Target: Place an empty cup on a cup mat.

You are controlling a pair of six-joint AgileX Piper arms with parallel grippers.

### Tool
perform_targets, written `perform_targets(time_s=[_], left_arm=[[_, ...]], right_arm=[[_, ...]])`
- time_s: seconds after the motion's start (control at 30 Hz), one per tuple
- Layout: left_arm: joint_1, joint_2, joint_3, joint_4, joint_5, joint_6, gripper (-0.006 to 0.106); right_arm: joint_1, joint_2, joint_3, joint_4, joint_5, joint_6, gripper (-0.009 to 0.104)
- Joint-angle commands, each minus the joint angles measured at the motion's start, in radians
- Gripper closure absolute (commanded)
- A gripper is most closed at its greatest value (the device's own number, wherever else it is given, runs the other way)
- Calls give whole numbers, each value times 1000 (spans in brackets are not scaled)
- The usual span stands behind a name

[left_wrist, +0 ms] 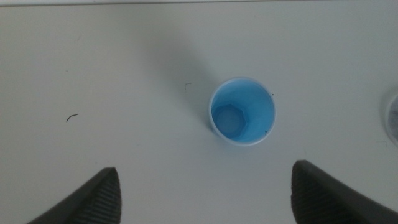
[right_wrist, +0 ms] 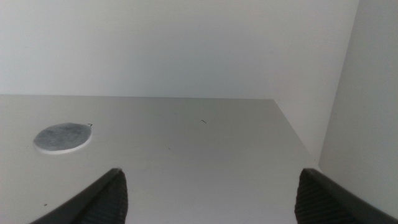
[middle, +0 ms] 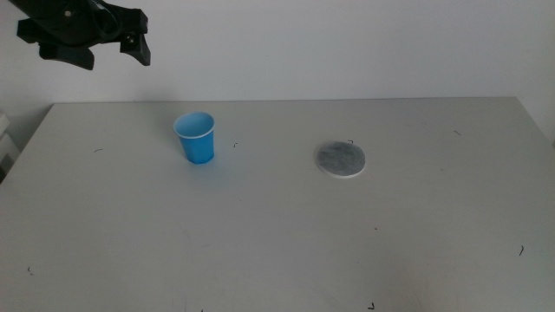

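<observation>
The blue cup (middle: 196,137) stands upright on the grey table, left of centre, its inside empty. The round grey cup mat (middle: 340,159) lies flat to its right, apart from it. My left gripper (middle: 108,43) hovers high above the table's left side, open and holding nothing. Its wrist view looks straight down on the cup (left_wrist: 241,111), which sits beyond the two wide-apart jaws; the cup mat (left_wrist: 392,115) shows at that picture's edge. My right gripper (right_wrist: 205,193) is out of the middle view, open, with the cup mat (right_wrist: 61,137) far ahead of it.
The grey table (middle: 277,243) bears only small dark scuff marks. A white wall (middle: 347,43) rises behind the table's far edge. The table's corner and a wall (right_wrist: 360,112) show beside the right gripper.
</observation>
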Motion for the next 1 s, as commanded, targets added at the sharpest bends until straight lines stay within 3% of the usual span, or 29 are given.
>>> perform_targets(time_s=[0.0, 0.3, 0.83, 0.97], left_arm=[[-2, 11, -85, -19, -19, -12, -4], [-2, 224, -209, -38, -9, -12, -4], [-2, 438, -216, -125, -124, 32, -4], [-2, 467, -216, -155, -149, 41, 2]], right_arm=[[0, -26, -8, -14, -75, -5, 1], [0, -26, -8, -14, -75, -5, 1], [0, -26, -8, -14, -75, -5, 1], [0, -26, -8, -14, -75, -5, 1]])
